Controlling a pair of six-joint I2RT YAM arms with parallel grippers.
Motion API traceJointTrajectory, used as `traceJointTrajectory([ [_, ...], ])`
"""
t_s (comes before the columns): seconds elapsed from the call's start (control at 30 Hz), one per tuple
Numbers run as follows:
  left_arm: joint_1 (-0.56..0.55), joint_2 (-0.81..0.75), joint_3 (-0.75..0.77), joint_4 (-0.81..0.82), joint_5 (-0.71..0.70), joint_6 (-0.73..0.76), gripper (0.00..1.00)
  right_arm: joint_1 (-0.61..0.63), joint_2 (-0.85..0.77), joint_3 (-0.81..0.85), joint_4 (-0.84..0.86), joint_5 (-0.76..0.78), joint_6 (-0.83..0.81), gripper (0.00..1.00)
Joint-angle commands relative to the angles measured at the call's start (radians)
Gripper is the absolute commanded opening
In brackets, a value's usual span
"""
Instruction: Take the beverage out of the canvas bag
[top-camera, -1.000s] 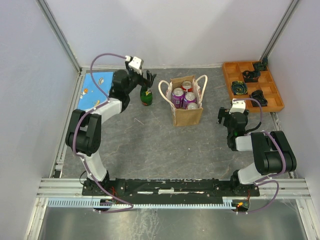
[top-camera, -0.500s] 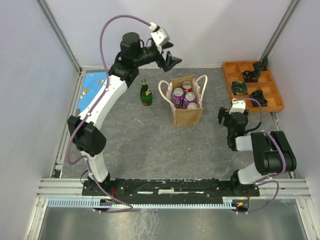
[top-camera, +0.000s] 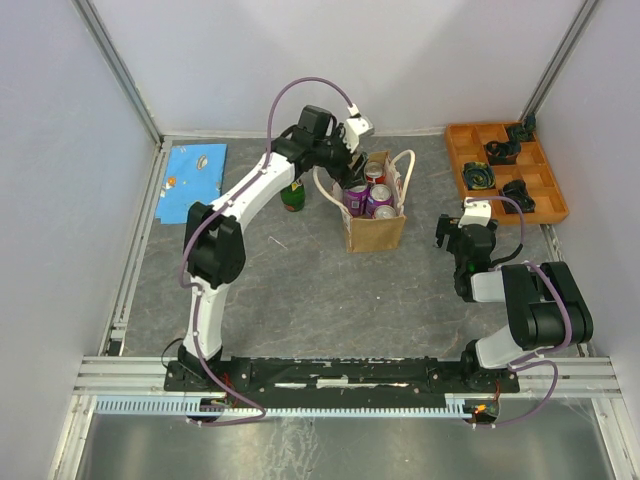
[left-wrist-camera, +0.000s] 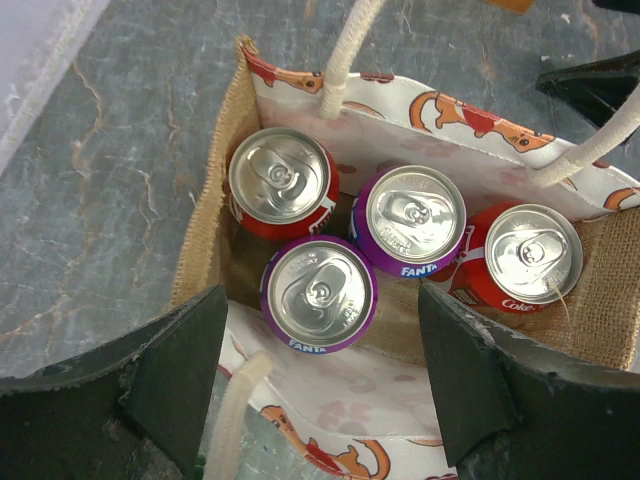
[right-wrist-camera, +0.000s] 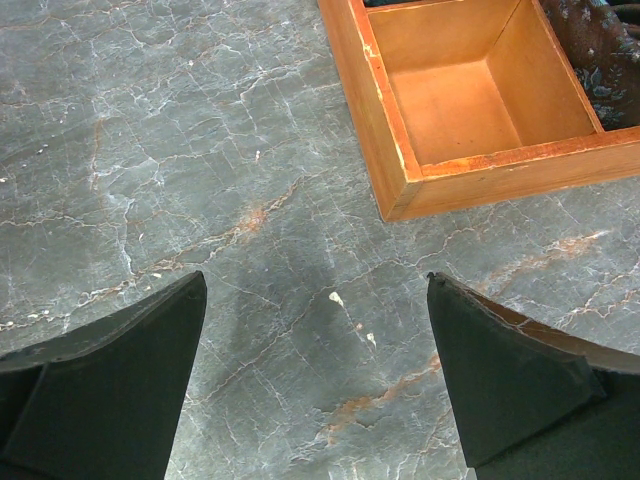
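The canvas bag (top-camera: 376, 232) stands upright at the table's middle, with white rope handles (left-wrist-camera: 343, 55). Its burlap wall (left-wrist-camera: 203, 245) and printed lining show in the left wrist view. Inside stand several cans: two purple Fanta cans (left-wrist-camera: 320, 291) (left-wrist-camera: 414, 218) and two red cans (left-wrist-camera: 280, 186) (left-wrist-camera: 531, 255). My left gripper (top-camera: 351, 163) hovers open just above the bag's left side; its jaws straddle the nearer purple can (top-camera: 356, 190) without touching it (left-wrist-camera: 320, 335). My right gripper (top-camera: 466, 229) is open and empty over bare table (right-wrist-camera: 318, 290), right of the bag.
A green bottle (top-camera: 292, 197) stands left of the bag, partly behind my left arm. A blue mat (top-camera: 193, 180) lies at the far left. An orange compartment tray (top-camera: 460, 150) with dark items sits at the back right; its corner shows in the right wrist view (right-wrist-camera: 372, 120).
My left arm left the green bottle standing, rose, swung right and came down over the bag's opening. The right arm has not moved.
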Motion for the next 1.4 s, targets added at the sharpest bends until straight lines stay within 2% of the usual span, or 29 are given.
traceJointTrajectory([
  [0.0,-0.029,-0.006,0.063,-0.002,-0.026,0.055,0.84,-0.003,-0.009,0.028,0.024,-0.008,-0.004,0.99],
  [0.23,-0.064,0.027,0.066,-0.037,-0.098,0.077,0.85,-0.003,-0.01,0.028,0.024,-0.008,-0.004,0.99],
  [0.57,-0.07,0.09,0.127,-0.076,-0.243,0.016,0.85,-0.003,-0.009,0.028,0.025,-0.007,-0.003,0.99],
  [0.9,-0.069,0.117,0.149,-0.144,-0.246,0.079,0.85,-0.002,-0.009,0.028,0.024,-0.007,-0.003,0.99],
  [1.37,-0.07,0.169,0.152,-0.161,-0.267,0.08,0.82,-0.002,-0.009,0.028,0.024,-0.007,-0.003,0.99],
])
